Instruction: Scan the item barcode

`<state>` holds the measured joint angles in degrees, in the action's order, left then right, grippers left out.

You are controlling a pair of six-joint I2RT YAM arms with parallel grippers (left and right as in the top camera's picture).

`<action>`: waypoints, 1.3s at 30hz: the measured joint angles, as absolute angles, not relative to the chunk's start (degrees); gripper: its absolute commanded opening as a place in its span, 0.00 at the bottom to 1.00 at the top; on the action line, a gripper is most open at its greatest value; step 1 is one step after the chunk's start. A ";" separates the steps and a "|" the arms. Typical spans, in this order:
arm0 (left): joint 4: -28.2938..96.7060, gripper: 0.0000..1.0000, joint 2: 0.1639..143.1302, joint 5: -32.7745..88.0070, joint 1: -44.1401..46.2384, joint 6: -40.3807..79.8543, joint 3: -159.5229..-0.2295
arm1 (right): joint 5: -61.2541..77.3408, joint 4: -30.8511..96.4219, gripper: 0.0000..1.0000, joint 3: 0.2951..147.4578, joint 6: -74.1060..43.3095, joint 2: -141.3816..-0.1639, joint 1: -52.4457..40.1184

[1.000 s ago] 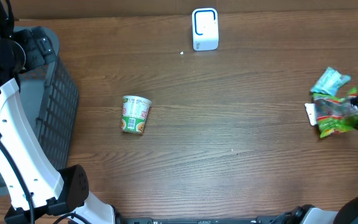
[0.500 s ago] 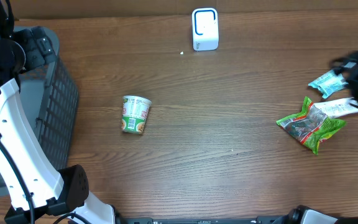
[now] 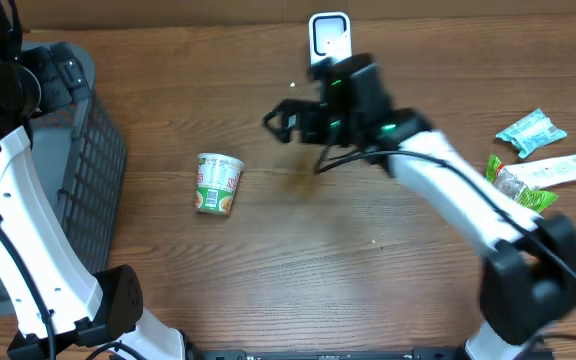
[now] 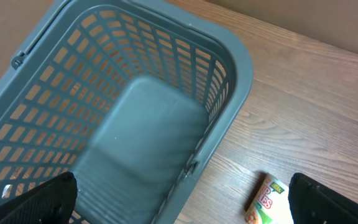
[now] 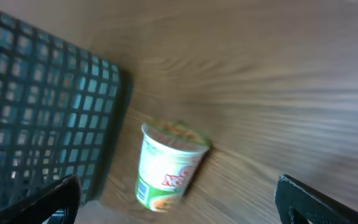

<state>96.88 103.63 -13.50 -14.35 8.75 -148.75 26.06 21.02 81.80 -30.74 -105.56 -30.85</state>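
Seen from overhead, the right arm (image 3: 458,195), white with black joints, stretches from the lower right corner diagonally up to the middle of the view. Its black right gripper (image 3: 286,120) points left and is slightly blurred. From its wrist camera the jaws stand wide apart, one dark fingertip (image 5: 42,200) in each lower corner, with nothing held between them. The left arm (image 3: 13,220) rises along the left edge, its wrist at the upper left. The left gripper (image 4: 185,202) also has its jaws spread wide and holds nothing.

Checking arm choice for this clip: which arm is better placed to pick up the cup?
Right: the right fingers, open, face the cup nearby; the left fingers hang over the basket.
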 measured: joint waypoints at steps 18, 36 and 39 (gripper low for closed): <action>96.88 1.00 103.63 -13.52 -14.35 8.75 -148.75 | 24.84 0.10 1.00 81.80 -43.18 -121.75 -42.19; 96.88 1.00 103.63 -13.52 -14.35 8.75 -148.75 | 14.44 -6.13 0.86 81.87 -55.70 -127.59 -45.01; 96.88 1.00 103.63 -13.52 -14.35 8.73 -148.75 | 17.10 -4.21 0.86 82.35 -54.81 -127.55 -43.86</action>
<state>96.88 103.63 -13.52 -14.35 8.73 -148.75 17.10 -4.21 82.35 -54.81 -127.55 -43.86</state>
